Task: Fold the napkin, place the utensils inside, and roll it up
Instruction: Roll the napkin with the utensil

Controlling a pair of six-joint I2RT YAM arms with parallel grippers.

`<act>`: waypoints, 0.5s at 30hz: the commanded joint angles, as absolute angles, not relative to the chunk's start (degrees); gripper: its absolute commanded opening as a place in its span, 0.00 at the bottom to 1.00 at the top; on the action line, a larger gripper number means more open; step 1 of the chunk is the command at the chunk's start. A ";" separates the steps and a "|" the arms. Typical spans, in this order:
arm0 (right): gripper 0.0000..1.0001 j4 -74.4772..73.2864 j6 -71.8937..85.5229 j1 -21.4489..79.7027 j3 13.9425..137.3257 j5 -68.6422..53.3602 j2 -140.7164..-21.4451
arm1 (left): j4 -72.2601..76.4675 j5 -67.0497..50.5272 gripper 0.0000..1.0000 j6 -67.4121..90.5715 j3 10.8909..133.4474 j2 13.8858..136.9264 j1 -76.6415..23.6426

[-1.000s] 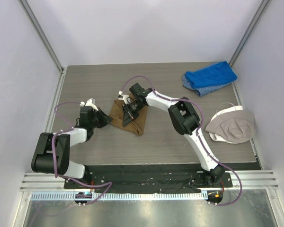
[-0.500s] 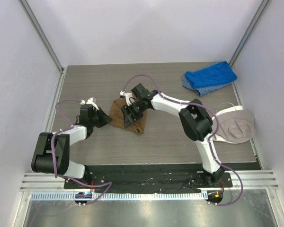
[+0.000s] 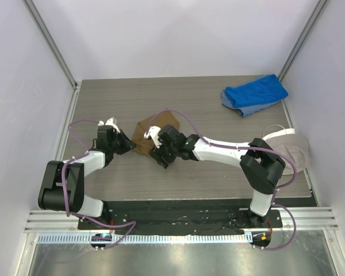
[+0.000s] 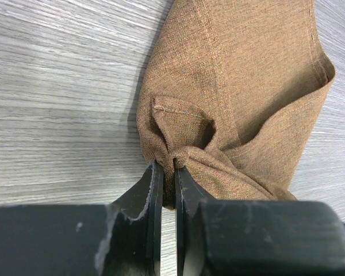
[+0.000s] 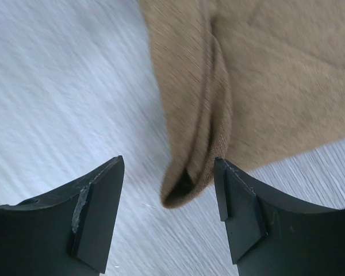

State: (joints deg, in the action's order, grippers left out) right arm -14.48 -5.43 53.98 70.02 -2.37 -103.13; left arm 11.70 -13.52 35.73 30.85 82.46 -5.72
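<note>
My right pincer [image 3: 161, 156] has slid off the middle of the tan-brown cloth napkin [image 3: 156, 127] to its near edge, toward my bases, fingers spread. My right elbow has swung far out to the right. The napkin's far half now lies uncovered.

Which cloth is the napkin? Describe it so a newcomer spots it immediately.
On the grey wooden table, look left of centre. The napkin is the folded tan-brown cloth pinched by the left gripper, unlike the blue cloth and pale cap at the right.
</note>
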 commanded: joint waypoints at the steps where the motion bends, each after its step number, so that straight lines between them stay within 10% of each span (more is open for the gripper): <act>1: 0.71 -10.99 -6.50 53.88 69.26 3.78 -102.39 | 9.49 -11.78 0.00 34.45 32.08 81.91 -5.62; 9: 0.67 -10.28 -7.21 54.05 67.94 2.90 -102.92 | 9.32 -11.69 0.00 34.54 31.99 81.56 -5.62; 15: 0.41 -13.53 -6.86 54.05 69.69 0.79 -105.99 | 9.05 -11.69 0.00 34.54 32.34 81.83 -5.62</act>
